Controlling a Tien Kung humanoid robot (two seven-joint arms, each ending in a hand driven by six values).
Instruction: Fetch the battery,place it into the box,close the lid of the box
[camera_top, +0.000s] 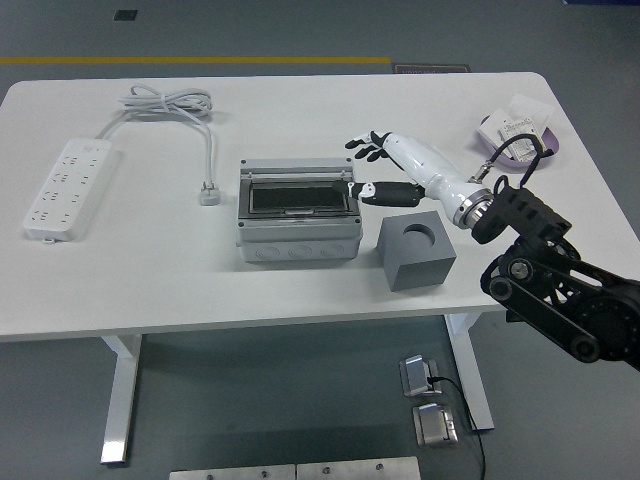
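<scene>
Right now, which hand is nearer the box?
Right. The right hand hangs open just off the right edge of the box, thumb tip over the right end of its lid. The left hand is out of view.

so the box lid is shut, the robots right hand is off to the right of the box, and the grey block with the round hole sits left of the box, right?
Not quite: the head view shows the grey block to the right of the box, not left. The rest holds: the lid looks shut, and the right hand is open, beside the box's right edge.
</scene>
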